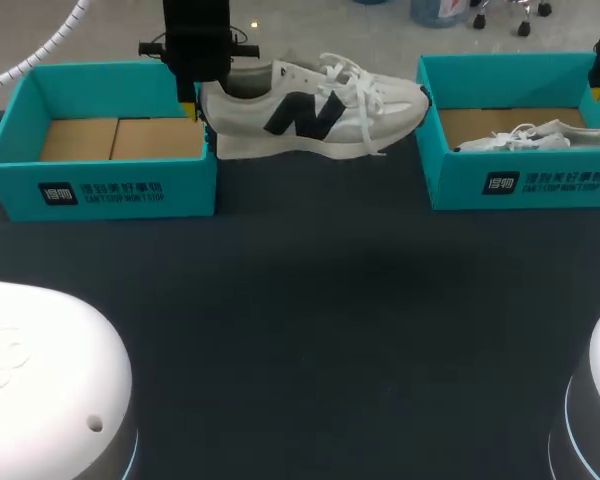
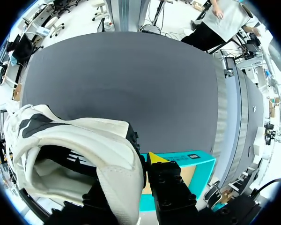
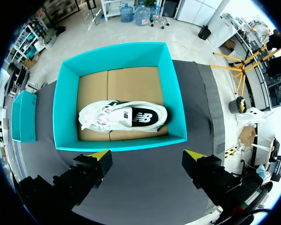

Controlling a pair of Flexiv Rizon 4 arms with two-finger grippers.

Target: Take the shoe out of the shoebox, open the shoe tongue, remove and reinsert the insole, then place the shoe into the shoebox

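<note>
A white shoe (image 1: 315, 110) with a dark side logo hangs level between the two teal boxes, toe toward the right. My left gripper (image 1: 195, 103) is shut on its heel collar; in the left wrist view the heel (image 2: 117, 154) is pinched at the gripper (image 2: 141, 165), beside one yellow fingertip (image 2: 154, 158). The sole does not touch the table. The left shoebox (image 1: 100, 190) holds only its cardboard floor. My right gripper (image 3: 146, 154) hangs open above the right shoebox (image 3: 122, 143), nothing between its fingers.
A second white shoe (image 3: 124, 117) sits upright inside the right shoebox (image 1: 520, 185). The dark table mat (image 1: 310, 320) stretches in front of both boxes. The white bases of my arms (image 1: 40, 390) stand at the near corners.
</note>
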